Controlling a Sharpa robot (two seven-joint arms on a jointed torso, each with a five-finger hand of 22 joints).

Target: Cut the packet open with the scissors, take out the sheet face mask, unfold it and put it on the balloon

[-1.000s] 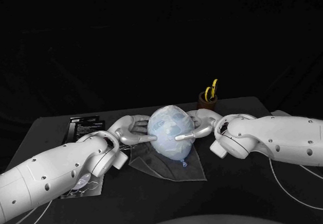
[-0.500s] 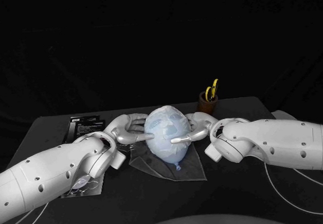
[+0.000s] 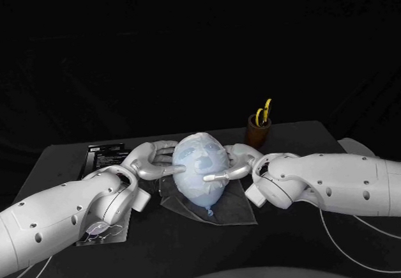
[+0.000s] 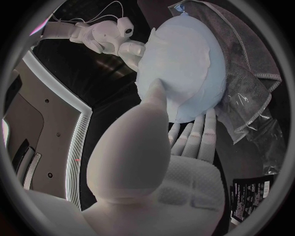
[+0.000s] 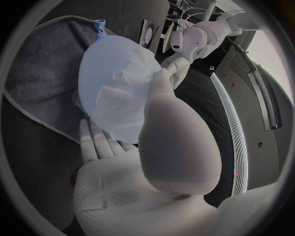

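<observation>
Head view: we see the balloon [image 3: 204, 193] wearing the sheet face mask [image 3: 200, 159], held over the grey cloth [image 3: 233, 213]. We note the left hand [image 3: 150, 163] and right hand [image 3: 233, 163] clasping its opposite sides, thumbs on the mask.

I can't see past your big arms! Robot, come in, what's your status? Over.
Left hand and right hand both hold the balloon. Sheet mask lies on its front. Nothing in the way; scissors stand in the cup behind.

The black table [image 3: 309, 234] bears a grey cloth [image 3: 235, 213], a brown cup [image 3: 258, 134], a black printed packet [image 3: 105, 156] and perhaps clear film [image 3: 101, 232].
</observation>
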